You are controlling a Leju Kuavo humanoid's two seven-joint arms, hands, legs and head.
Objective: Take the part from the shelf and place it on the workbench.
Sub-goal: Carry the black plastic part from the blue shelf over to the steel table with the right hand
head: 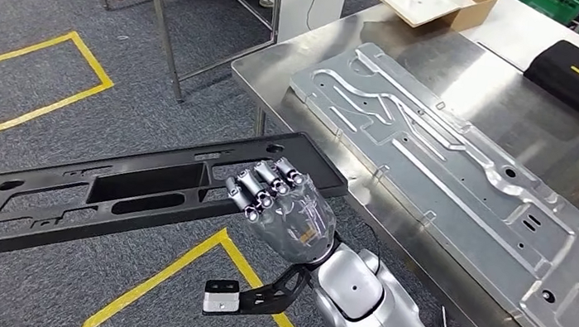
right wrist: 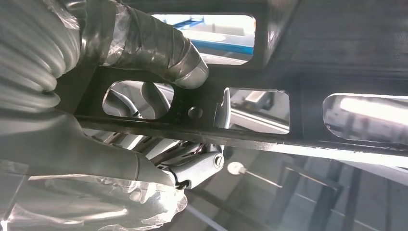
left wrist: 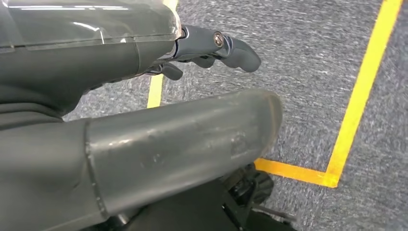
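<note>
Part [head: 116, 192] is off the shelf, carried in the air at 9 o'clock of the steel surface [head: 449, 58]; right hand [head: 285, 205] fingers [head: 262, 189] curled, gripping its edge, left hand [left wrist: 144, 144] spread, holding nothing; placement outstanding.

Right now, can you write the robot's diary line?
right hand: holds black part | part: over floor, beside workbench | left hand: holds nothing

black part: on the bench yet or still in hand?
In hand. Right robot hand grips the black part above the floor, beside the workbench.
</note>
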